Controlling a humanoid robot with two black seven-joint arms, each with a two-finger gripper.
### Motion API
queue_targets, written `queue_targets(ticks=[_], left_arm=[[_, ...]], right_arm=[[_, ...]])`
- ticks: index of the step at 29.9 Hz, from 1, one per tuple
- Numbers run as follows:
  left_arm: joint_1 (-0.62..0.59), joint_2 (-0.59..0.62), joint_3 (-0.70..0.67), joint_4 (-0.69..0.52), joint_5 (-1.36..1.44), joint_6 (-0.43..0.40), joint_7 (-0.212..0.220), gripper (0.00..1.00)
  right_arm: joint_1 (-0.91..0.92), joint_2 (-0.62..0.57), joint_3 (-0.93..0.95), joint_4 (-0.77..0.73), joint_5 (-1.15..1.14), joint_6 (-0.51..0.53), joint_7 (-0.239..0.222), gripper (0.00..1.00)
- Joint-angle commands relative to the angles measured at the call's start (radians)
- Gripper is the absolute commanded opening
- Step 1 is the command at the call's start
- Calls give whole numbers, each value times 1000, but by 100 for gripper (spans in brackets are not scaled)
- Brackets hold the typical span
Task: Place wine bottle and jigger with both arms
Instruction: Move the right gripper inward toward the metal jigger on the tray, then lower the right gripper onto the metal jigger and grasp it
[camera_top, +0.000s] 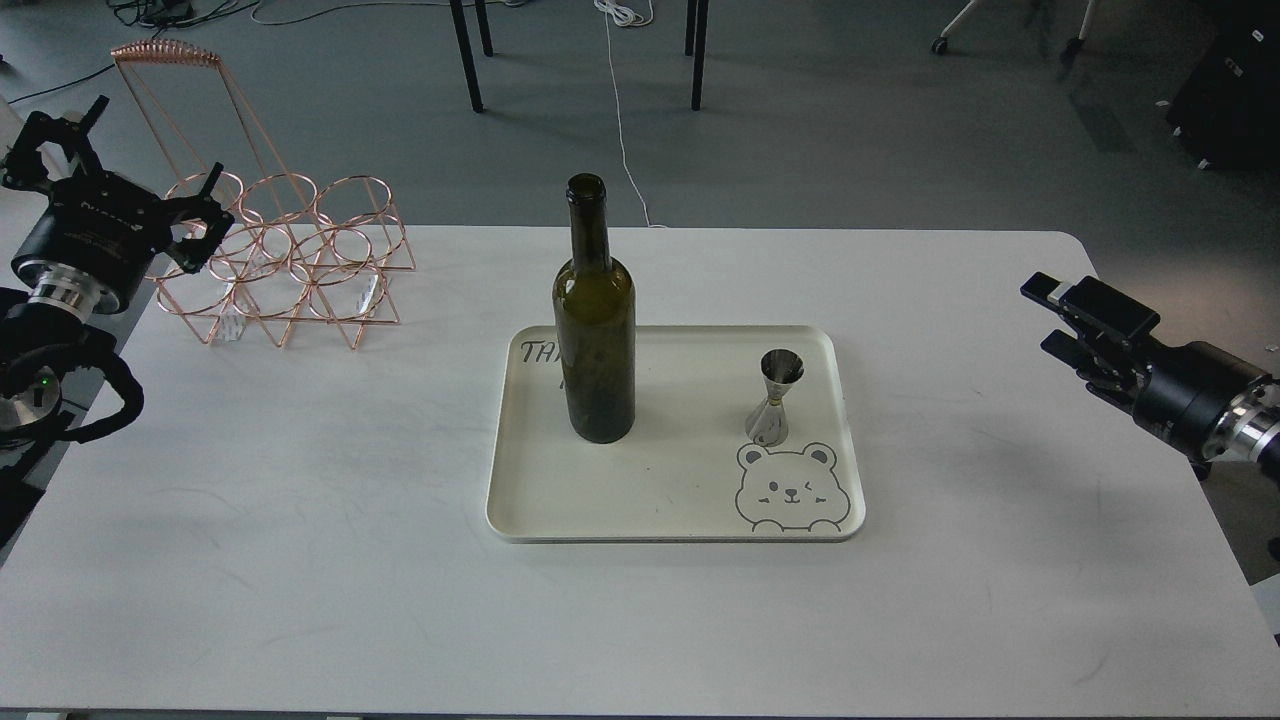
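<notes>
The wine bottle (598, 330) is tall, dark olive-green, and stands upright on the left part of a cream tray (660, 500). The jigger (775, 398) is small, steel, and stands upright on the tray's right side above a bear drawing. My left gripper (122, 178) is at the far left edge, open and empty, close to the copper rack. My right gripper (1047, 315) is over the table's right side, fingers apart and empty, pointing left toward the tray and well clear of the jigger.
A copper wire bottle rack (280, 260) stands at the table's back left, next to my left gripper. Table legs (465, 55) and cables lie on the floor beyond the far edge. The white table (300, 520) stretches around the tray.
</notes>
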Motion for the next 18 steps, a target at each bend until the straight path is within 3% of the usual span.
queue_targets(ticks=[1, 5, 10, 18], left_arm=[[1, 14, 0, -4, 0, -1, 0, 98], [1, 22, 0, -7, 0, -1, 0, 98], [1, 20, 0, -7, 0, -1, 0, 98], [2, 26, 1, -7, 0, -2, -6, 98]], right_arm=[[-7, 56, -49, -1, -210, -143, 36, 98], [-5, 119, -109, -21, -444, -271, 36, 98], [13, 267, -137, -165, -661, -327, 36, 98], [123, 428, -223, -343, -765, -394, 36, 95]])
